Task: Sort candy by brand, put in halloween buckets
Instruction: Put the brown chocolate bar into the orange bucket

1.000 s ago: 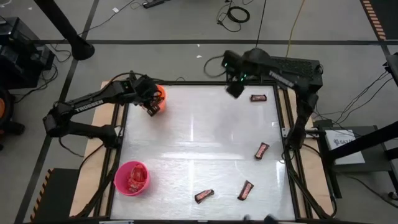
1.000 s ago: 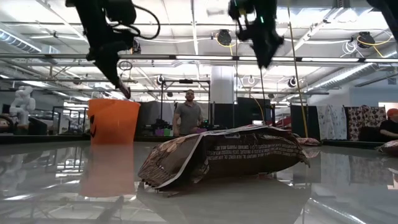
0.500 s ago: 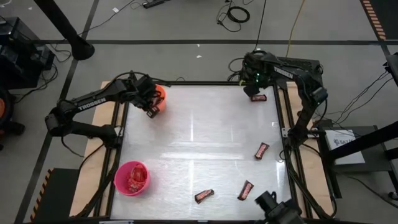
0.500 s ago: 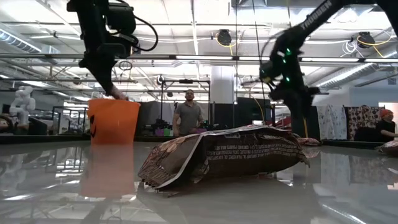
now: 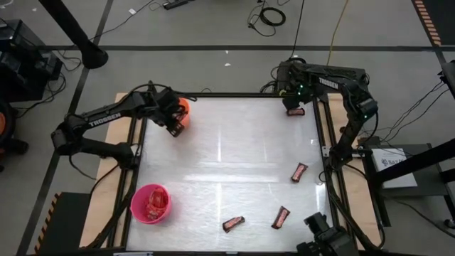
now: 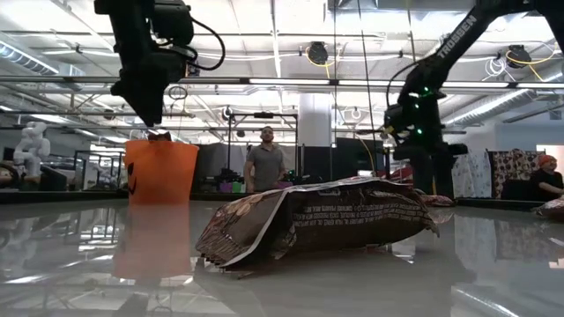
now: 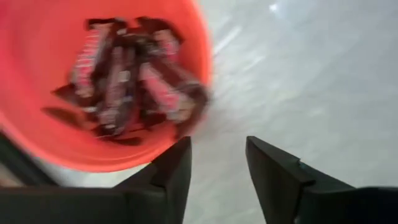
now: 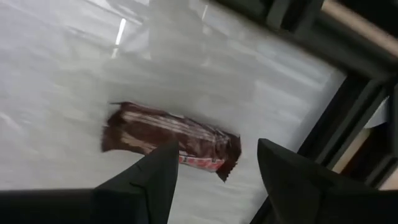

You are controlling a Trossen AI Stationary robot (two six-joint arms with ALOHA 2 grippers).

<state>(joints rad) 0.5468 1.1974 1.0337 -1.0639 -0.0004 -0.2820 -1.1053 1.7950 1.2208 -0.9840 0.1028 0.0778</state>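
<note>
Closing on the brown bar (image 8: pixel 171 140) is the step in hand for your right gripper (image 8: pixel 211 180): its fingers stand apart and empty, just above that bar at the table's far right corner.

- Item 1, right gripper. Keep the bar between the 2 fingers and cross its narrow width, not its length. Lower until the tips nearly touch the glossy table (image 5: pixel 234 156), then pinch; the flat wrapper will likely slide if you squeeze high.
- Item 2, black frame rail (image 8: pixel 348 118). It runs just beside the bar; watch the outer finger.
- Item 3, left gripper (image 7: pixel 217 168). Fingers apart, nothing between them, beside the orange bucket (image 5: pixel 183 108), which holds several brown bars (image 7: pixel 134 78).
- Item 4, pink bucket (image 5: pixel 150 203), near left corner, with red candy.
- Item 5, 3 loose bars (image 5: pixel 299 171) (image 5: pixel 281 217) (image 5: pixel 233 224) toward the near right, well apart.
</note>
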